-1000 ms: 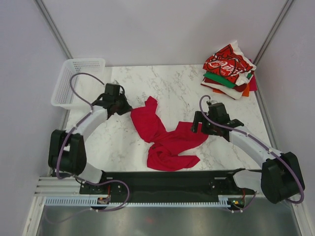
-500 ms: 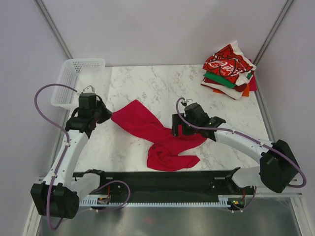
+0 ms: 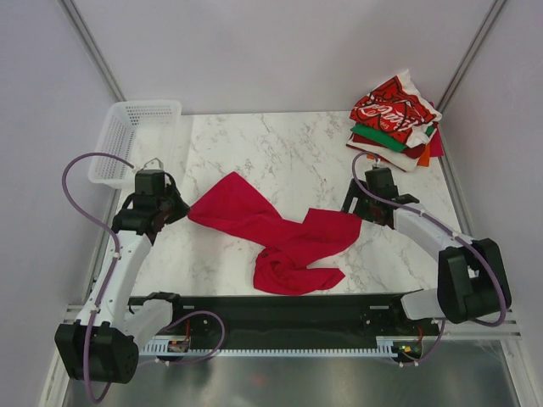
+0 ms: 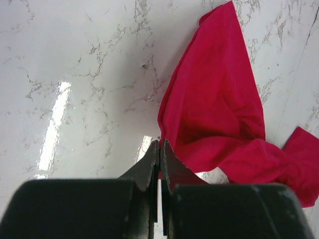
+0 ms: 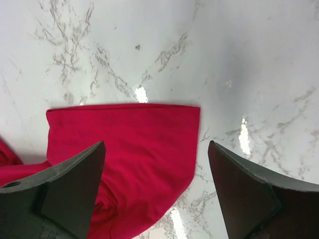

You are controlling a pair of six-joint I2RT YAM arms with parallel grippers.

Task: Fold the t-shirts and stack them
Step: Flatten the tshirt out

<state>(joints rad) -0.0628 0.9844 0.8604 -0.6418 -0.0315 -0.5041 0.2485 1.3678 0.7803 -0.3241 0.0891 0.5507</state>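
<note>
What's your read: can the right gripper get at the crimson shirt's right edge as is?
Probably yes. The right gripper is open, an edge of the crimson shirt lying below its spread jaws, only bare table around it. The left gripper pinches the other end, well clear.

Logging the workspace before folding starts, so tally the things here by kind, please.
Loose crimson t-shirt: 1
Stack of folded t-shirts: 1 (layers overlap too much to count)
White mesh basket: 1
Total: 3
</note>
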